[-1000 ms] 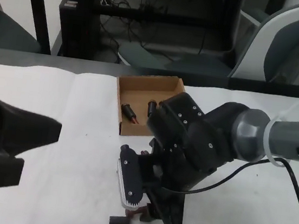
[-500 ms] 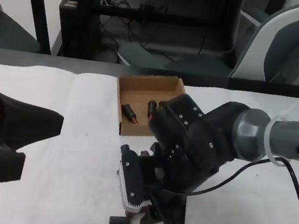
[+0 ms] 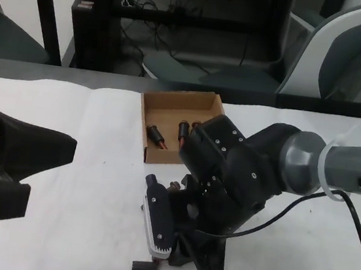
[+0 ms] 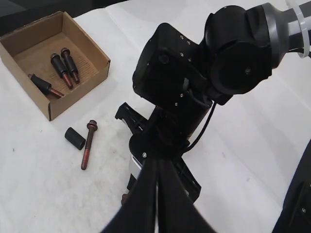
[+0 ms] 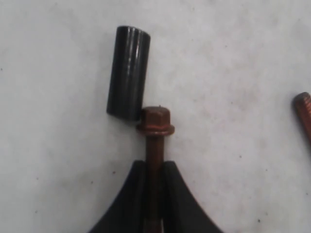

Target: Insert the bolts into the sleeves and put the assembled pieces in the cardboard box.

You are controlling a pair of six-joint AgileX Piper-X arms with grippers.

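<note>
your right jaws pinch the bolt [image 5: 154,121] by its shank, head just beside the sleeve [image 5: 128,73] lying on the worktop [image 5: 48,170]. left jaws closed, empty. bolt's stiff & light; sleeve prob rolls, so grab it mid-barrel.

Right claw [image 5: 154,167] clamped, pointing down; left claw [image 4: 158,167] closed, raised.

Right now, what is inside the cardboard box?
Three assembled pieces lie in the cardboard box, two side by side, one apart. From the high view, the right arm covers one corner and part of a piece.
</note>
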